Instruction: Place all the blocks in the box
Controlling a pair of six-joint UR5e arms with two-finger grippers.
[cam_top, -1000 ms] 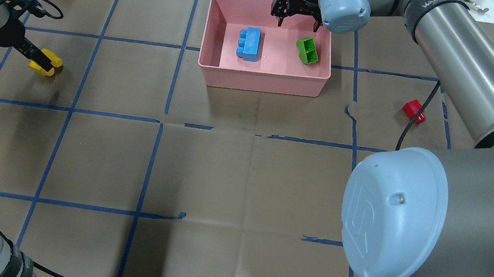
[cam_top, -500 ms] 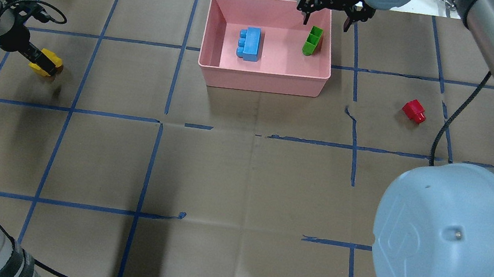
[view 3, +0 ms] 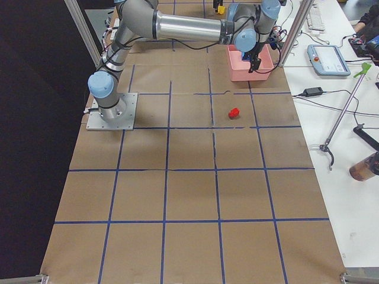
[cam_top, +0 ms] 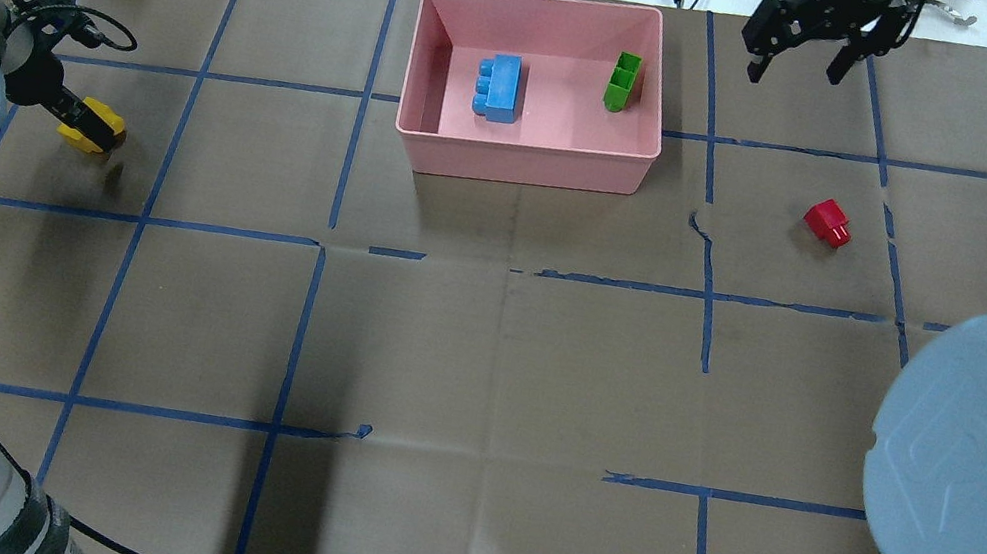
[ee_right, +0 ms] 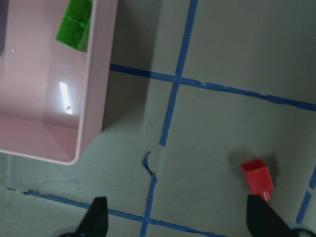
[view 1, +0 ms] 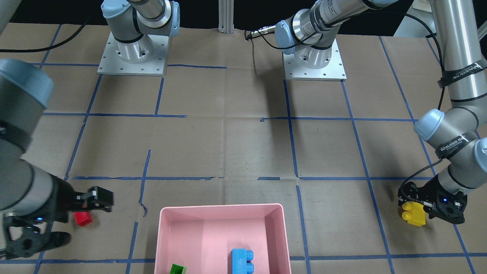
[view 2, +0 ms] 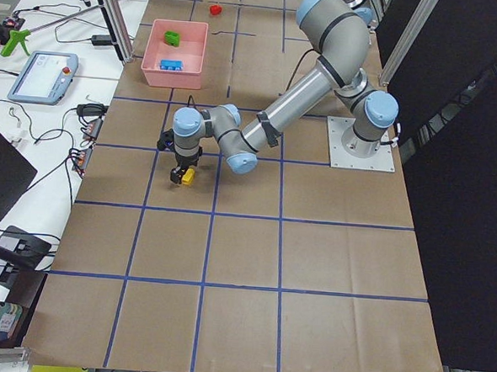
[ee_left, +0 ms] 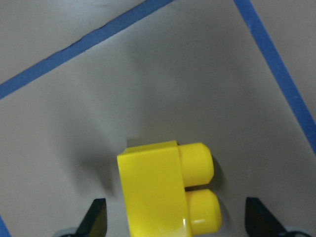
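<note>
**Two blocks boxed, two on the table**

At left, the left gripper (cam_top: 87, 128) sits spread open astride the yellow block (cam_top: 101, 118) on the table (cam_top: 438, 359). The light-blue block (cam_top: 499, 87) and green block (cam_top: 623, 82) lie inside the pink box (cam_top: 524, 159). The right gripper (cam_top: 799, 59) hangs open and empty, apart from the red block (cam_top: 827, 221).

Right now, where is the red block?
Overhead view: the red block lies outside the pink box, apart to its right, on the robot's right side.
</note>
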